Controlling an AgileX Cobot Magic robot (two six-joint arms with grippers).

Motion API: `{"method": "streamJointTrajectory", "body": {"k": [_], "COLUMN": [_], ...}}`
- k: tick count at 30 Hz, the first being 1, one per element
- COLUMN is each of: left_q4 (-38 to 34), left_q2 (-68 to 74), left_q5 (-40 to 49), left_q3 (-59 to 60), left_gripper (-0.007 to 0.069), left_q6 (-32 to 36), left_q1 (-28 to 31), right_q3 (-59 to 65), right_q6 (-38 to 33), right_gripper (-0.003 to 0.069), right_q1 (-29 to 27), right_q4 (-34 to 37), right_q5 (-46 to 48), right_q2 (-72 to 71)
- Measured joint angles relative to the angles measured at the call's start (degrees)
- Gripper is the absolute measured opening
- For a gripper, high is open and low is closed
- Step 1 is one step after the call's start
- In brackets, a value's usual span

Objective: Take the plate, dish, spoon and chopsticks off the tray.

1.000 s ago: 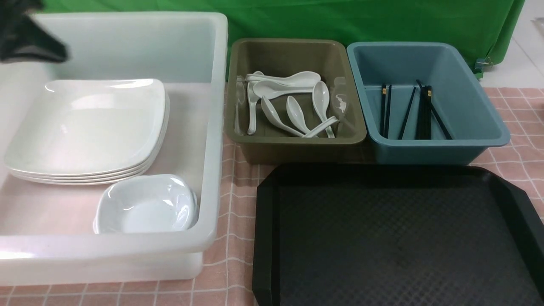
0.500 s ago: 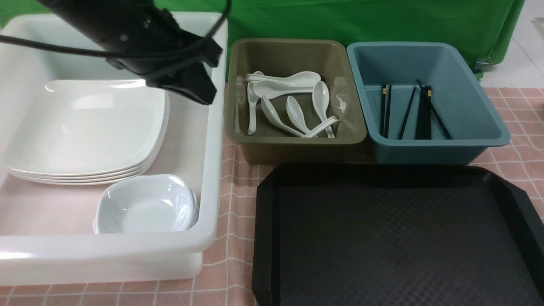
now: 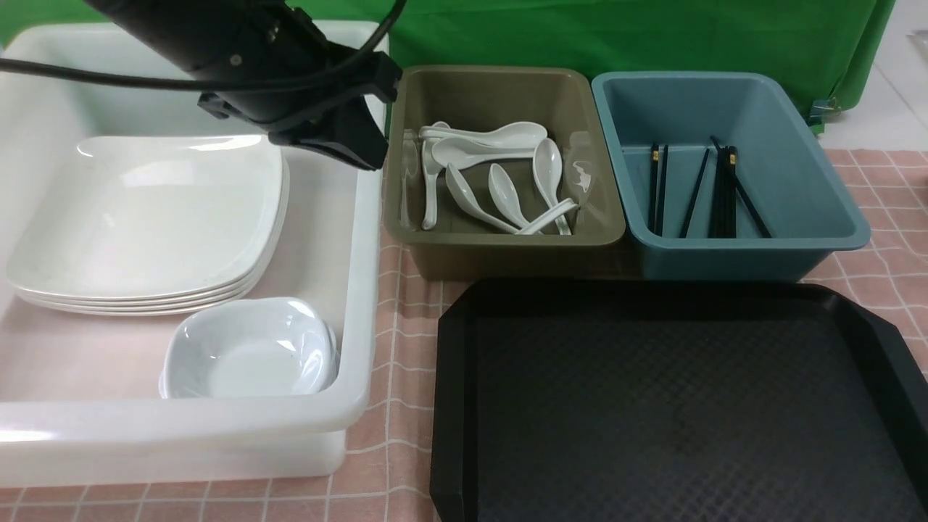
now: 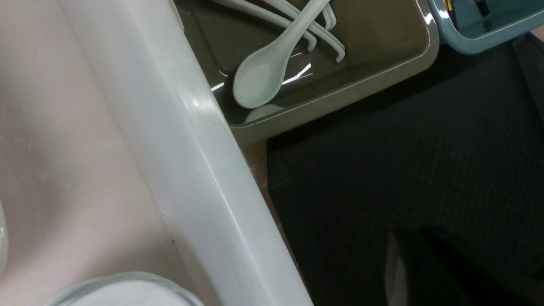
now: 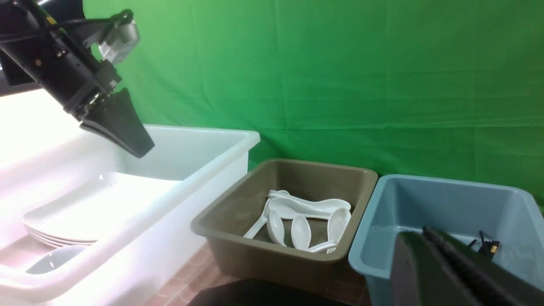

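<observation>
Plates (image 3: 145, 217) sit stacked in the big white bin (image 3: 362, 290) on the left of the desk, the topmost one bare, and the dish (image 3: 250, 351) rests just beside the stack at the bin's near right corner. Spoons (image 3: 493, 181) lie jumbled in the olive bin (image 3: 507, 243), and the black chopsticks (image 3: 718, 192) lie in the blue bin (image 3: 747, 254) next to it. The black tray (image 3: 674, 406) lies in front of those two bins on the pink checked cloth (image 3: 391, 449), with nothing on its textured surface.

The left gripper (image 3: 355, 148) hangs above the white bin's right wall, close to the olive bin, its jaws clenched on nothing. The right gripper (image 5: 446, 272) shows only in its own wrist view, held level well above the table, short of the blue bin, jaws pressed together and holding nothing.
</observation>
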Motion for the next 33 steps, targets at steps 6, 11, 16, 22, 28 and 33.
{"method": "streamJointTrajectory", "body": {"k": [6,11,16,22,28,33], "left_q4": [0.0,1.0,3.7,5.1,6.6,7.6], "left_q2": [-0.2,-1.4,-2.2,-2.5,-2.5,-2.5], "left_q5": [0.9,2.2,2.5,3.7,6.4,7.1], "left_q3": [0.0,0.0,0.0,0.0,0.0,0.0], "left_gripper": [-0.0001,-0.0001,-0.0001,0.0000,0.0005,0.0017], "left_q6": [-4.4,-6.0,-8.0,-9.9,-9.9,-9.8], "left_q1": [0.0,0.0,0.0,0.0,0.0,0.0], "right_q3": [0.0,0.0,1.1,7.6,14.4,19.3], "right_q6": [0.0,0.1,0.1,0.1,0.1,0.1], "right_gripper": [0.0049,0.0069,0.0082,0.0097,0.0104,0.0120], "right_q1": [0.0,0.0,-0.1,-5.9,-12.1,-17.8], "right_q4": [0.0,0.7,7.9,9.6,6.3,5.0], "right_q5": [0.0,0.0,-0.4,-0.5,-0.3,-0.3], "right_q2": [0.0,0.0,-0.1,-4.8,-10.1,-11.5]}}
